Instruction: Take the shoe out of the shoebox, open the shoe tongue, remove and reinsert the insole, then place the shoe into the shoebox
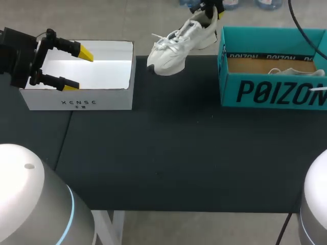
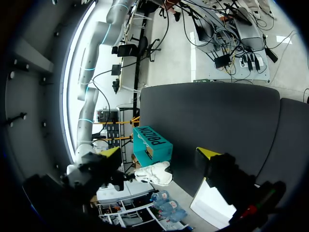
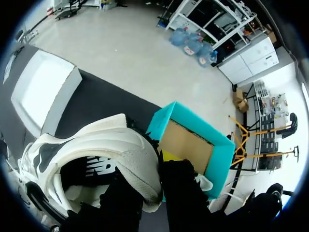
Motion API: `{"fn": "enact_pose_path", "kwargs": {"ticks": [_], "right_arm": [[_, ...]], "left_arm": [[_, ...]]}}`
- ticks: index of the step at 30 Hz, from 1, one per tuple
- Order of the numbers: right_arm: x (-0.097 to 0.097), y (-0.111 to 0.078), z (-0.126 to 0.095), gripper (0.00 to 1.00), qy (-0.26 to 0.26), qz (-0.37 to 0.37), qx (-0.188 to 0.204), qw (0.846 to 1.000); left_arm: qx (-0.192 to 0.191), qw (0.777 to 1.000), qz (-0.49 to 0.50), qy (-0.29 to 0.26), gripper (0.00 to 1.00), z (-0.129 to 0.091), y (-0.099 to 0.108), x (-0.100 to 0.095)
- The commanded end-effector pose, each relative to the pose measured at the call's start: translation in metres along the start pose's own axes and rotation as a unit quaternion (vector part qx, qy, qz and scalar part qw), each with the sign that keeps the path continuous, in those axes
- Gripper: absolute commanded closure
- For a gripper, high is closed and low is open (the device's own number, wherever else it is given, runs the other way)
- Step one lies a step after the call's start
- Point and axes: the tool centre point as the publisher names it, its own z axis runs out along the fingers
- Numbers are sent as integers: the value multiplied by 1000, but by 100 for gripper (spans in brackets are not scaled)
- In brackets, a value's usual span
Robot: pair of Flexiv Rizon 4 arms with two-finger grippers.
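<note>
Entry: shoe (image 1: 176,46) hung by its heel; drop risk.
Head view: my right claw (image 1: 208,16) pinches the heel, toe at the desk's (image 1: 168,148) far edge, beside the shoebox (image 1: 271,76). Left wrist view: my left claw (image 2: 160,152) spread, empty, well apart. Right wrist view: grip on collar only; it may slip.

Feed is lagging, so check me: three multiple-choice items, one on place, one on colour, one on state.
1. The shoe in the right gripper is: A inside a box; B between the two boxes; C at the table's near edge.
2. The right-hand box is: A teal; B red; C black.
3. The left gripper is: A shut on the shoe; B open; C shut on a box.
1 B, white box one side, right-hand box the other. 2 A, teal walls. 3 B, tips apart, nothing between.
</note>
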Motion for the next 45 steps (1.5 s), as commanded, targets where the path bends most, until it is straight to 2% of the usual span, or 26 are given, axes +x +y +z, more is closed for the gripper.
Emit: {"fn": "enact_pose_path", "kwargs": {"ticks": [1, 11, 14, 33, 35, 40, 42, 45], "right_arm": [[-26, -1, -2, 100, 0, 32, 12, 999], [-95, -30, 11, 100, -21, 143, 49, 988], [-109, -35, 13, 100, -5, 180, 63, 982], [-112, -33, 16, 100, -7, 184, 65, 981], [-123, -29, 25, 100, -15, 195, 70, 978], [-164, -16, 39, 100, -26, 246, 82, 965], [-181, -16, 46, 100, -34, 267, 77, 960], [-205, -15, 60, 100, -40, 295, 95, 950]], "left_arm": [[1, 1000, 0, 1, 0, 0, 1, 0], [1, 1000, 0, 1, 0, 0, 1, 0], [1, 1000, 0, 1, 0, 0, 1, 0], [1, 1000, 0, 1, 0, 0, 1, 0], [1, 1000, 0, 1, 0, 0, 1, 0], [1, 1000, 0, 1, 0, 0, 1, 0], [1, 1000, 0, 1, 0, 0, 1, 0], [1, 1000, 0, 1, 0, 0, 1, 0]]}}
